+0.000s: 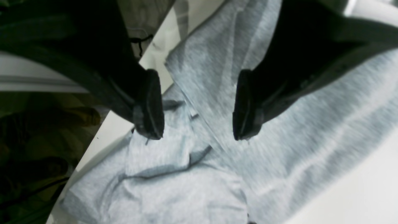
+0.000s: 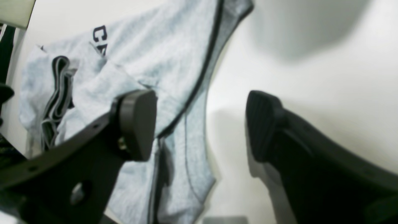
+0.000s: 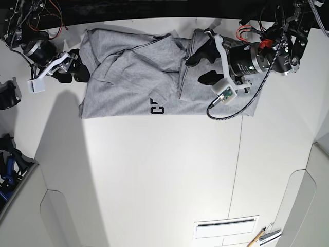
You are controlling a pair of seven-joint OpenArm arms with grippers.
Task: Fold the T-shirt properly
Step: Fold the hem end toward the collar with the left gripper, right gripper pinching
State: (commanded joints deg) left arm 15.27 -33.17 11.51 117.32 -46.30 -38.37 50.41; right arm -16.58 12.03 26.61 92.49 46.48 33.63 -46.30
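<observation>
The right end effector [image 3: 77, 69] sits at the 9 o'clock edge of the T-shirt [image 3: 133, 82], which lies crumpled along the 12 o'clock side of the white bench [image 3: 164, 170]. Its jaws stand wide apart and hold nothing; the right wrist view shows one pad [image 2: 138, 124] over the hem and the other pad [image 2: 261, 124] over bare bench, a placement that appears to straddle the fabric edge for a pinch.

The garment is only partly spread: black lettering [image 3: 156, 107] shows near the 6 o'clock edge, and a folded ridge [image 3: 182, 67] runs through its 3 o'clock half, so folding is judged at an early stage.

The left end effector [image 3: 200, 64] hovers over that ridge, jaws likewise wide apart and empty, with grey cloth visible between the fingers [image 1: 152, 105], presumably positioned to lift the bunched layer
</observation>
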